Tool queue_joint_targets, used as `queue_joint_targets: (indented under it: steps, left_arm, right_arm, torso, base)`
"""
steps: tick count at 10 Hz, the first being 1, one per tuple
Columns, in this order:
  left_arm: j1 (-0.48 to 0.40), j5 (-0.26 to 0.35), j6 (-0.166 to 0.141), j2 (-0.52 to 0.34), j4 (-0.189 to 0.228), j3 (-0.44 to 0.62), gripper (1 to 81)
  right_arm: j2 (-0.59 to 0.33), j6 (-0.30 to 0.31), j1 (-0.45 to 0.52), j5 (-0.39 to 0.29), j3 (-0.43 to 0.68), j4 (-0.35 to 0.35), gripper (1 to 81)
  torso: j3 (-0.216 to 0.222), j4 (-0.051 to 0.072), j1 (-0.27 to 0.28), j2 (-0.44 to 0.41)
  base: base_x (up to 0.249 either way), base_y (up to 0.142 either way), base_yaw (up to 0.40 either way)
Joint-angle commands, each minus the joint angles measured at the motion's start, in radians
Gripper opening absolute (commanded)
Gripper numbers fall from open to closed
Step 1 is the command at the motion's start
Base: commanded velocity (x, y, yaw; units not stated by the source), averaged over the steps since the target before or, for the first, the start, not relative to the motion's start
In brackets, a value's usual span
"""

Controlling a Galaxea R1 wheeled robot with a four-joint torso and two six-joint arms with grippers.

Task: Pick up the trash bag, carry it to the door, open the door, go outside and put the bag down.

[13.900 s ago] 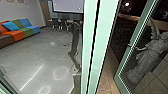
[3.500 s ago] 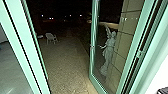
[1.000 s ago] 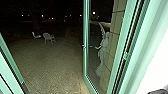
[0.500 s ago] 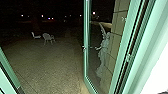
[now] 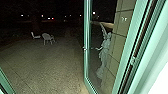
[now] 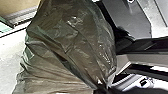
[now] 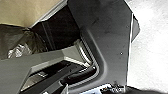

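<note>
The trash bag (image 6: 72, 45), dark and translucent, looms large in the left wrist view. Its folds draw together into a gathered neck, where my left gripper (image 6: 100, 89) is shut on it. Part of the bag (image 7: 20, 43) also appears in the right wrist view, beyond a grey robot part. In the head view a green-framed glass door (image 5: 86, 60) stands open outward, with a small handle on its edge.
Green frame parts flank the opening: the right one (image 5: 132, 60) is close, the left one (image 5: 6, 82) low. Outside lie paved ground (image 5: 50, 67), two pale chairs (image 5: 47, 38) and, behind the door glass, a winged statue (image 5: 103, 55) beside a tiled wall (image 5: 120, 37).
The head camera has turned from the room with the colourful sofa to the doorway and the dark yard. Lately it has shifted slightly, and less of the left frame shows.
</note>
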Motion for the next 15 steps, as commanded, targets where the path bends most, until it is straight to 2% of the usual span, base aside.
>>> queue_joint_targets:
  steps: [1,15]
  left_arm:
    - [-0.042,0.060,0.005,-0.004,-0.002,0.000,1.0]
    - [-0.042,0.060,0.005,-0.003,-0.002,0.000,1.0]
  right_arm:
    - [0.004,-0.003,0.038,-0.058,0.006,-0.007,81.1]
    - [0.002,-0.001,0.035,-0.053,0.006,-0.007,81.1]
  torso:
    - [0.000,0.000,0.000,0.000]
    - [0.000,0.000,-0.001,0.000]
  base:
    - [0.101,0.000,0.000]
    - [0.101,0.000,0.000]
